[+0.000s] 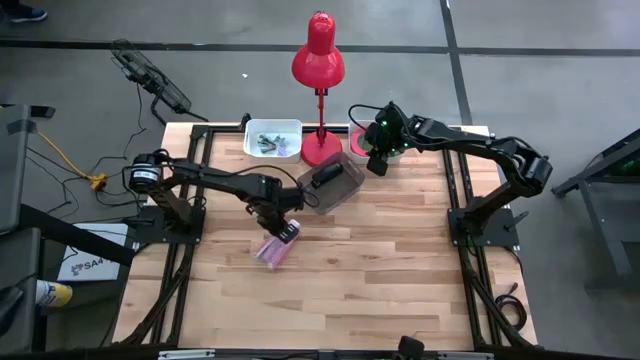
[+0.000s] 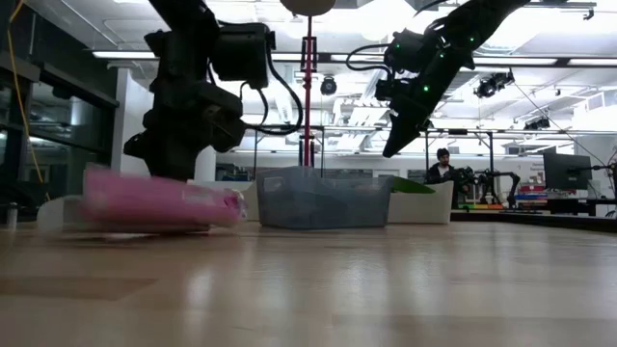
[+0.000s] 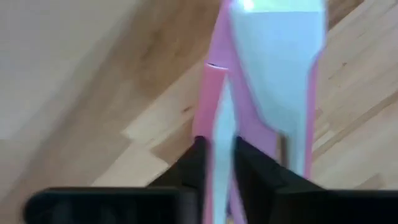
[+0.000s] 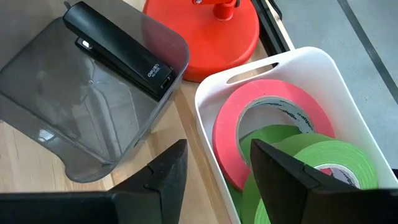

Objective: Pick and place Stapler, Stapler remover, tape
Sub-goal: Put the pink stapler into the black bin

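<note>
Mid-table: left gripper (image 3: 217,168) pinched on pink box (image 1: 276,247)
Back edge: right gripper (image 4: 214,174) partly open over tape (image 4: 273,124) bin (image 4: 329,68), holding nothing
Grey tray (image 4: 37,93): stapler (image 4: 118,46)

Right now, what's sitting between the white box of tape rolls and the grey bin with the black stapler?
The red lamp's round base sits between the white box and the grey bin, seen in the right wrist view.

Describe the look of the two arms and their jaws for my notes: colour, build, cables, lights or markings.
Both arms are dark, nearly black, built of slim jointed links. The left arm has a round silver-faced joint near its base and loose black cabling. The right arm shows small green lights at its wrist. The right gripper has broad, matte black, wedge-shaped jaws; the left gripper looks the same. No lettering is legible.
</note>
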